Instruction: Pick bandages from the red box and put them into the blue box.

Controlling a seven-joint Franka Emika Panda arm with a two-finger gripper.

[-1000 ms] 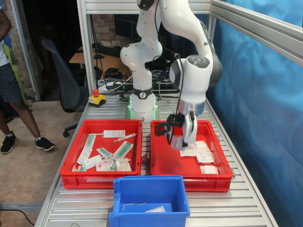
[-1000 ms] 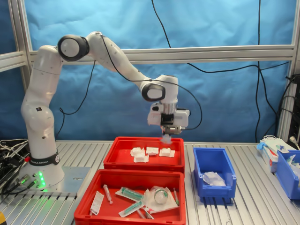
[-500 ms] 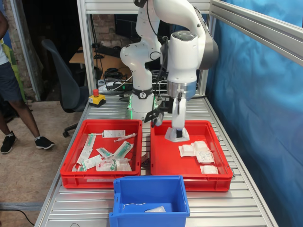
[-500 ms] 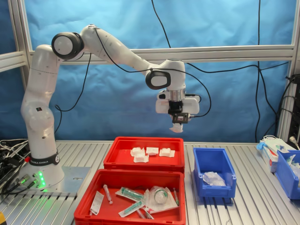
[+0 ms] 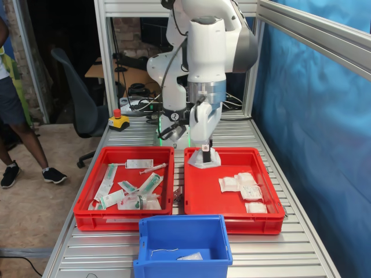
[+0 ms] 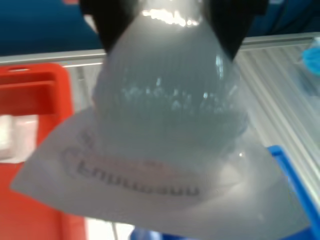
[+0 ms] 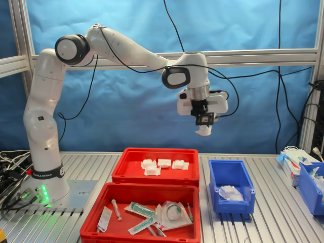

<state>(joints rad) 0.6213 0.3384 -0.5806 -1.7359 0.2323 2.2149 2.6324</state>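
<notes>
My gripper (image 7: 205, 123) is shut on one bandage (image 7: 204, 131), a white pack in clear wrapping that hangs high over the gap between the red box (image 7: 154, 175) and the blue box (image 7: 230, 178). In the first exterior view the gripper (image 5: 204, 152) holds the bandage (image 5: 203, 158) above the red box (image 5: 206, 200). Several bandages (image 5: 249, 191) lie in that box. The blue box (image 5: 182, 238) holds one pack (image 7: 231, 192). In the wrist view the held bandage (image 6: 165, 150) fills the picture below the dark fingers (image 6: 115, 22).
A twin red tray (image 5: 93, 215) with syringes and green-printed packets stands beside the red box. A further blue bin (image 7: 311, 188) sits at the second exterior view's right. A frame post (image 5: 107, 69), a red-button box (image 5: 118, 120) and a person (image 5: 11, 104) are at the first exterior view's left.
The gripper has risen out of the red box with the bandage and carried it sideways, toward the blue box. The other packs have not moved.
</notes>
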